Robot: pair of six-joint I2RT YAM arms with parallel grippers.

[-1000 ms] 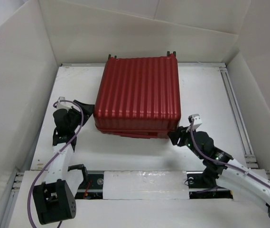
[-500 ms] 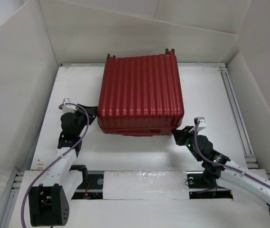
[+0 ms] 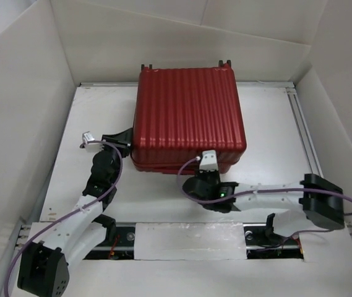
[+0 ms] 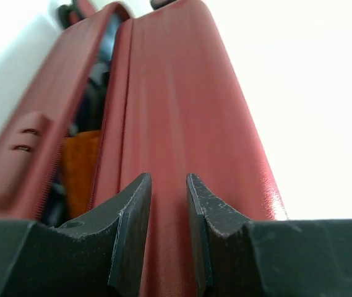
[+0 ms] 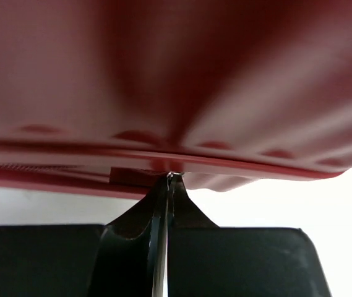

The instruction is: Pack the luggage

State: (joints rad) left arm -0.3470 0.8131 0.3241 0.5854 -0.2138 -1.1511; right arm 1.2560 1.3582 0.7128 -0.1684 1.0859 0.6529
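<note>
I see the luggage (image 3: 188, 117) deep red all over, its shell patterned with straight parallel ribs; wheels (image 3: 148, 67) dark. Through its side gap on my left wrist view there's an orange item (image 4: 80, 164), plus dark stuff I can't identify. Left gripper (image 4: 167, 178) is matte black with pale scuffs on the fingers. Right gripper (image 5: 168, 178) is black too. My arms (image 3: 70, 219): white links, black joints, purple cables (image 3: 120, 168). Small green light (image 3: 223, 193) on the right wrist. Table (image 3: 268, 124) white, walls (image 3: 15, 93) plain white.
</note>
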